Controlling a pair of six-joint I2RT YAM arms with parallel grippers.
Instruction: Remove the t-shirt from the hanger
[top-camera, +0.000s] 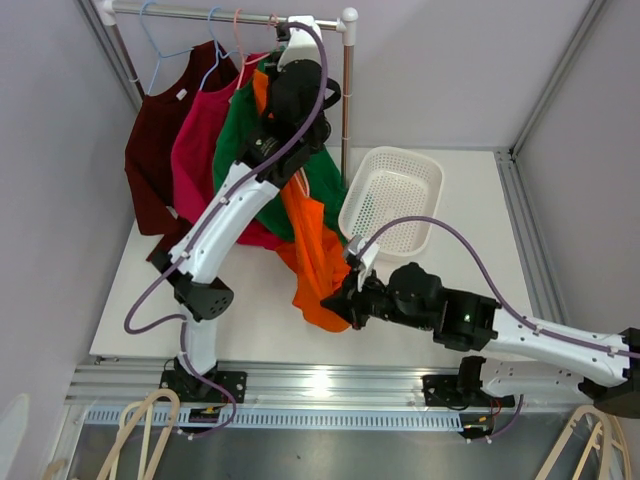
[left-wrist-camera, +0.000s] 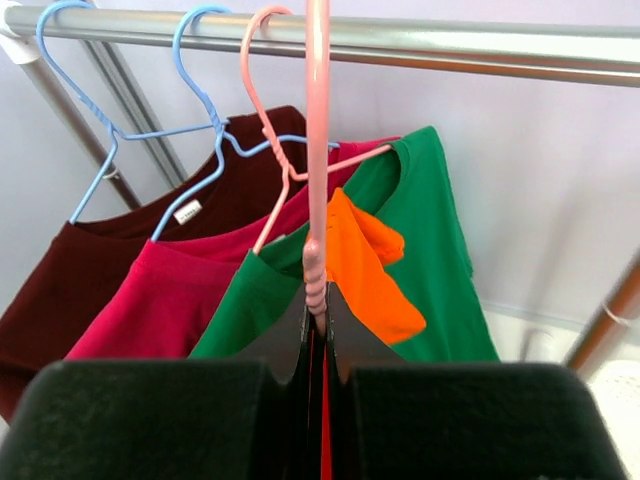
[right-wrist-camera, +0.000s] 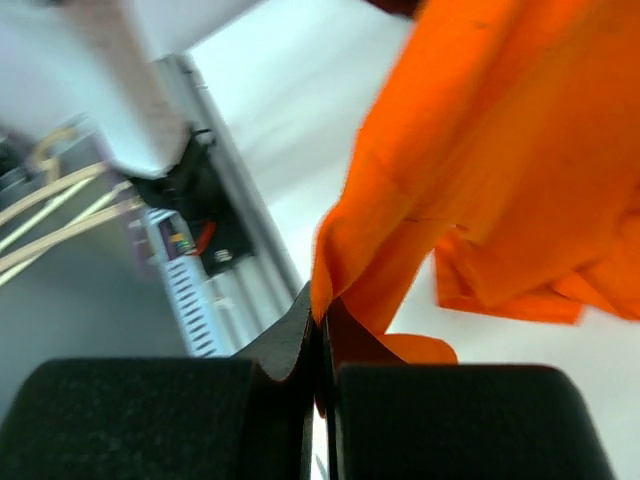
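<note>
The orange t-shirt (top-camera: 318, 250) hangs from a pink hanger (left-wrist-camera: 317, 150) at the right end of the rail, and its lower part is held up above the table. My left gripper (left-wrist-camera: 318, 300) is up by the rail, shut on the hanger's twisted neck, with the orange collar (left-wrist-camera: 370, 270) just right of it. In the top view that gripper (top-camera: 288, 45) sits close under the rail. Well above the table, my right gripper (top-camera: 338, 300) is shut on the t-shirt's bottom edge. The right wrist view shows orange cloth (right-wrist-camera: 500, 180) pinched between its fingers (right-wrist-camera: 322, 315).
A green shirt (top-camera: 235, 130), a magenta one (top-camera: 195, 150) and a dark red one (top-camera: 150, 150) hang on the same rail (top-camera: 230, 14), left of the orange one. A white basket (top-camera: 392, 195) stands on the table (top-camera: 470, 260) at the right.
</note>
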